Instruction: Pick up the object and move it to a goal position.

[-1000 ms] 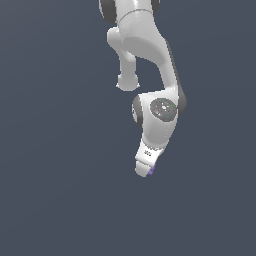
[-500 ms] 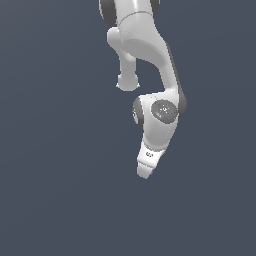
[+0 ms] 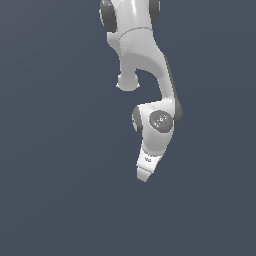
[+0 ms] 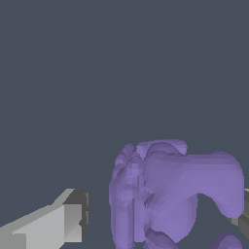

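The purple object (image 4: 165,194) is lumpy rather than a neat cube, so I can't really call a long axis; a curved lobe arches off one side. In the wrist view it sits between the two fingers (image 4: 58,219) of the hand (image 4: 155,219), closer to the far one. The fingers are spread apart; whether they're touching it, I cannot tell. In the exterior view the arm (image 3: 145,60) hangs down, hand tilted toward that view's left, hiding the object.
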Motion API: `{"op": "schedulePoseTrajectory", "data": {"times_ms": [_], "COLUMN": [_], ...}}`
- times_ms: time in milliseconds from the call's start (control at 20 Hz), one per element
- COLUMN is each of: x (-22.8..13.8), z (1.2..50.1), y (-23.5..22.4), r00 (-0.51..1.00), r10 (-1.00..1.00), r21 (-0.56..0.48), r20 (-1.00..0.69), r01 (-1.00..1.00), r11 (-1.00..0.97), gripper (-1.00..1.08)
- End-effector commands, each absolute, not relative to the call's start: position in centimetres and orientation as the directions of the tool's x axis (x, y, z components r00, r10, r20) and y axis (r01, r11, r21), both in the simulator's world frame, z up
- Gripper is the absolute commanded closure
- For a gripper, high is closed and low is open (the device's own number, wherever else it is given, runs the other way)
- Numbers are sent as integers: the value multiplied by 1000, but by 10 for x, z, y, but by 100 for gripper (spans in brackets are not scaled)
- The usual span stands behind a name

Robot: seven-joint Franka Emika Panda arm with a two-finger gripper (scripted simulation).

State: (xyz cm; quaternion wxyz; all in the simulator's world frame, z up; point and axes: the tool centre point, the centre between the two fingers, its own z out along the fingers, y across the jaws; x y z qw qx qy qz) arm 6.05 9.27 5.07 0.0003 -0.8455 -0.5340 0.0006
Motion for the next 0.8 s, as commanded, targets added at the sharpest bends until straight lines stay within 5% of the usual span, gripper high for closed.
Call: {"op": "schedulePoseTrajectory", "data": {"times_ms": [0, 200, 250, 750], "x": [61, 62, 62, 62], "z": [43, 42, 42, 42], "y": [93, 93, 93, 93], "r00": [429, 429, 429, 429], "r10": [903, 903, 903, 903], "r21": [0, 0, 0, 0], "r20": [0, 0, 0, 0], "r01": [903, 903, 903, 903], "r11": [-429, -429, -429, -429], "gripper": [-92, -92, 108, 108]}}
